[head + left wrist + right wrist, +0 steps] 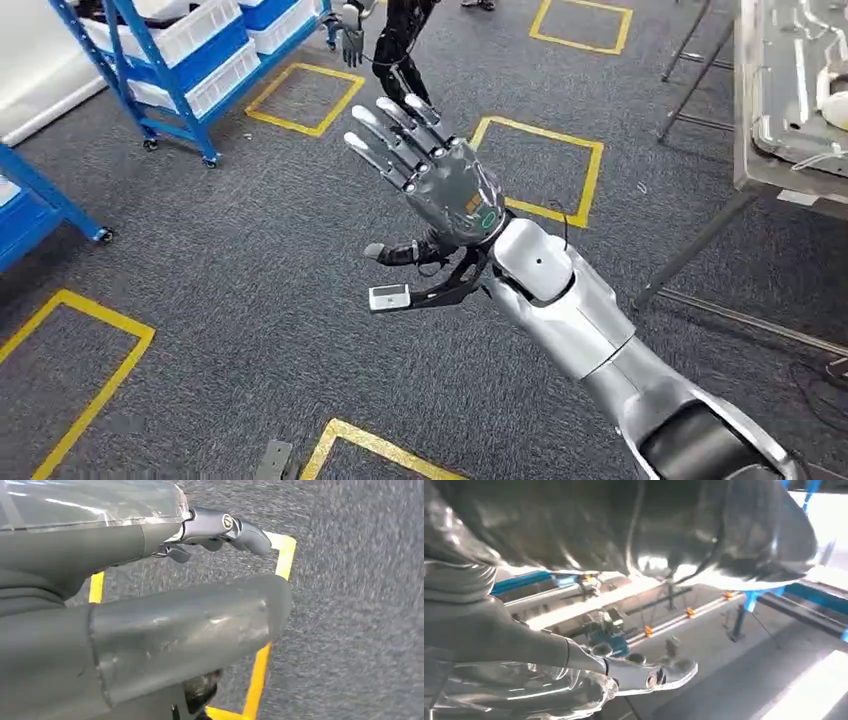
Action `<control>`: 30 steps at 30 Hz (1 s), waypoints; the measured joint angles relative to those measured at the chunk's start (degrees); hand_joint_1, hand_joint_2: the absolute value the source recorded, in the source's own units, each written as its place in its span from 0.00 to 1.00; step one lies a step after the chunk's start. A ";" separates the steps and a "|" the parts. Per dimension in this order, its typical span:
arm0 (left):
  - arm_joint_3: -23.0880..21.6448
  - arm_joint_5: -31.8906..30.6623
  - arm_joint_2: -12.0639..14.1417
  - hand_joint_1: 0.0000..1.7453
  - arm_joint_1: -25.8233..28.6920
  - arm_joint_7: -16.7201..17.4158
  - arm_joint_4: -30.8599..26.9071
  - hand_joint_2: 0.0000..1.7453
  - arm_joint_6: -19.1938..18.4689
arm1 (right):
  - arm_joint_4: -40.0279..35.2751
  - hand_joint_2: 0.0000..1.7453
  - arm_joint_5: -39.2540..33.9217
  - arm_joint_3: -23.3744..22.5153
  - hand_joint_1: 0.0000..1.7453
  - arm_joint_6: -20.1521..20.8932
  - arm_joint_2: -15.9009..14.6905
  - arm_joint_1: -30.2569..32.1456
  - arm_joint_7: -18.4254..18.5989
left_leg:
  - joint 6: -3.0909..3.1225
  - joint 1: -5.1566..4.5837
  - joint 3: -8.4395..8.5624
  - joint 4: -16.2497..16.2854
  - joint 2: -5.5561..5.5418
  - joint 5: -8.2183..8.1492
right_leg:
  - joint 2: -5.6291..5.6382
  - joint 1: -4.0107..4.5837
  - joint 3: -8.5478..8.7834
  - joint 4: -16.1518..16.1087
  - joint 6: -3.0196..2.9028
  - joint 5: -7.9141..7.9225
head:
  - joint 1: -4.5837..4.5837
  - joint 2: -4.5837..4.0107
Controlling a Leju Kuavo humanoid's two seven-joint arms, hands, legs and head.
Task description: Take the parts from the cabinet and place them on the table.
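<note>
The right robot hand (432, 170) stretches out over grey carpet marked with yellow tape squares (545, 170), fingers spread wide and holding nothing. The left robot hand (165, 605) hangs over the carpet, its grip unclear. Blue shelves (180, 70) carrying white bins (200, 30) stand behind; a metal counter (790, 110) sits at right.

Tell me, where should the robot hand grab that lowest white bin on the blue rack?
Probably by the long front rim of the white bin, coming from the open aisle side. The blue rack boxes in its ends and top, so the front looks freest.
</note>
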 joint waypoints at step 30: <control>0.07 0.98 0.48 0.00 0.73 -0.50 0.00 0.00 2.36 | -0.04 0.00 0.79 0.83 0.00 -1.09 0.72 2.50 0.15 | -0.40 -0.09 1.09 -2.10 0.01 0.63 | 0.26 -0.35 -0.48 1.01 0.11 -0.69 | 0.02 0.00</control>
